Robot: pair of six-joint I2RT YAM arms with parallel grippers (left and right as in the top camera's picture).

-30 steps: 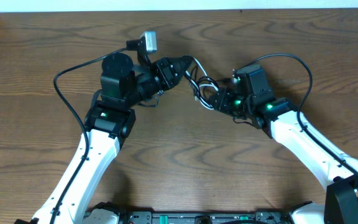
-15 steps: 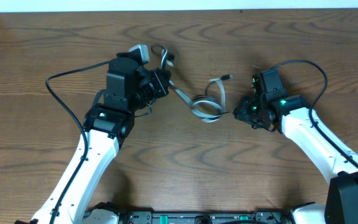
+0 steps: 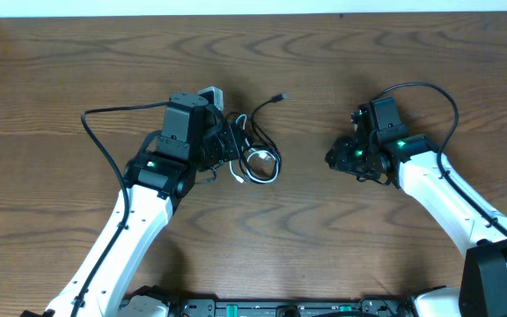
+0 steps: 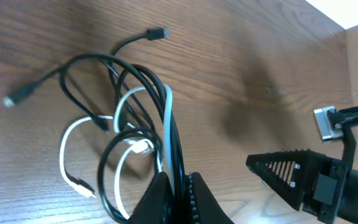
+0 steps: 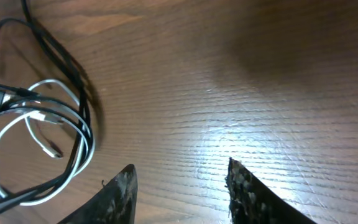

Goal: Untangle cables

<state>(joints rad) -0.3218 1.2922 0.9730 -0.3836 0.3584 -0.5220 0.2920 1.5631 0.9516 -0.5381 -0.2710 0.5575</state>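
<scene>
Two cords, the white cord [image 4: 168, 124] and the black cord [image 4: 114, 57], are looped together just left of centre of the worktop [image 3: 324, 246]. The left fingers [image 4: 157, 202] are narrow, pinching strands of both cords. The right fingers [image 5: 120, 196] stand wide and empty, well apart from the bundle. The worktop is dark wood grain; a pale strip [image 3: 236, 7] borders its far edge.

Left wrist view: cables [image 4: 168, 124] pass between left gripper [image 4: 178, 190] fingers, then off bottom edge. Black plug [image 4: 16, 97] blurred, type unreadable. Overhead: left fingertips hidden under wrist body; cord crossings too small, possibly 2 overlapped loops. Right wrist view: loops cut by left edge; right gripper [image 5: 180, 180] finger bases cropped
</scene>
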